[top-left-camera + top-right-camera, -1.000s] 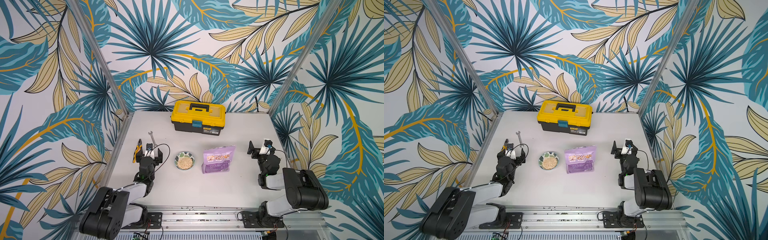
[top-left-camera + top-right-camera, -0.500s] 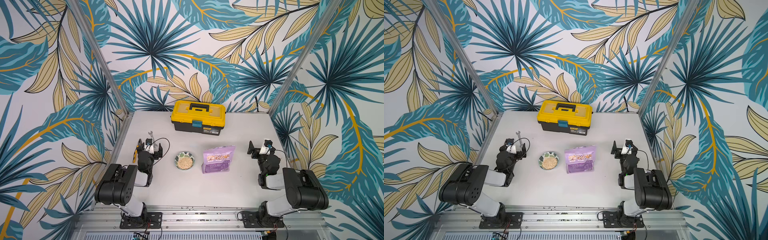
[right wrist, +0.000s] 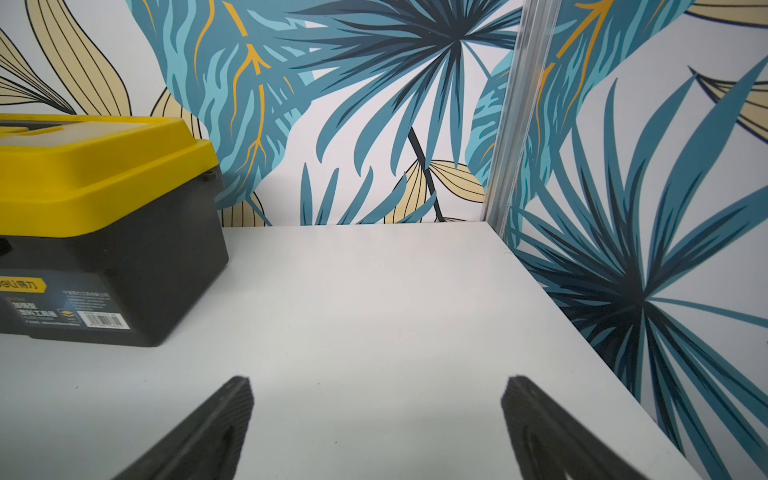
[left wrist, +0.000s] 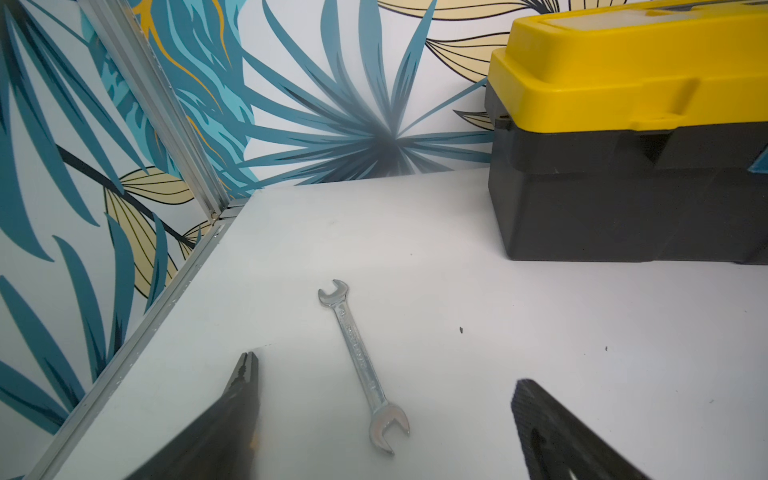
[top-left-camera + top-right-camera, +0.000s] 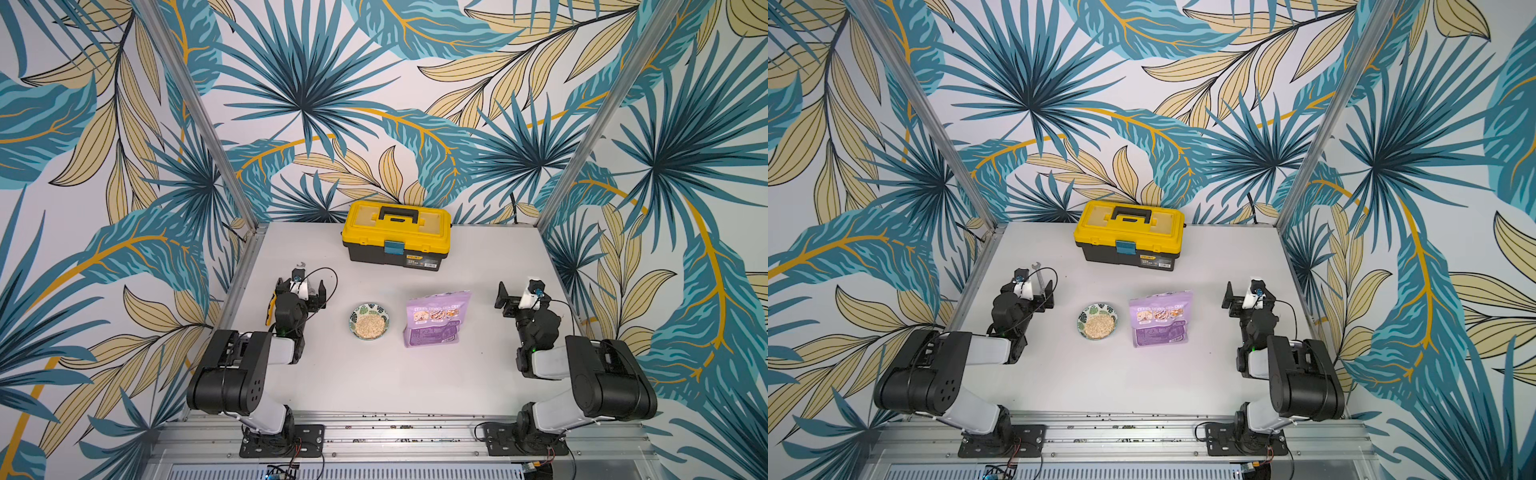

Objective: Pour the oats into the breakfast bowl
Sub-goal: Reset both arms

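Top view: bowl (image 5: 369, 309) (oats (image 5: 369, 326) inside) sits apart from left pincer (image 5: 300, 287).

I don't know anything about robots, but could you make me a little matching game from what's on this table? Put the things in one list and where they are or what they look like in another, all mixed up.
Things:
1. breakfast bowl
2. pouch
3. toolbox
4. wrench

Descriptions:
a. yellow lid, black body, at the back of the table
b. silver, lying flat near the open left gripper
c. holds pale tan oats
d. lilac, between the bowl and the open right gripper

Pairs: 1-c, 2-d, 3-a, 4-b
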Robot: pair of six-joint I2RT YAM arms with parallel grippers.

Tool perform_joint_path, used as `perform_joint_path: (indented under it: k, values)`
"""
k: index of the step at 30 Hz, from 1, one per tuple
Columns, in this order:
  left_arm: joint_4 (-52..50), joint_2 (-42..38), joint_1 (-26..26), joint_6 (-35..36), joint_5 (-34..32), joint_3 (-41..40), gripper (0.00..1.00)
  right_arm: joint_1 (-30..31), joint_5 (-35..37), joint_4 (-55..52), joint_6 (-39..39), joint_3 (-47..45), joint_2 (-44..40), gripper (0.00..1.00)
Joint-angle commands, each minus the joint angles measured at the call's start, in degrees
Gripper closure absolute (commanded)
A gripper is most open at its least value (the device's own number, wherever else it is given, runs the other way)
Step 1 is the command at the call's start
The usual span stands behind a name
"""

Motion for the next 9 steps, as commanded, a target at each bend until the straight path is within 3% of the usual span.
perform_joint_path:
  k: [1,9]
  values:
    - [-0.3,0.2,0.4,0.1,1.0,-0.3,0.0,-0.3,-0.6,0.0,0.6,-0.4,-0.3,0.01]
    - [-1.1,0.2,0.3,0.7,2.4,0.1,0.0,-0.2,-0.6,0.0,0.6,-0.3,-0.3,0.01]
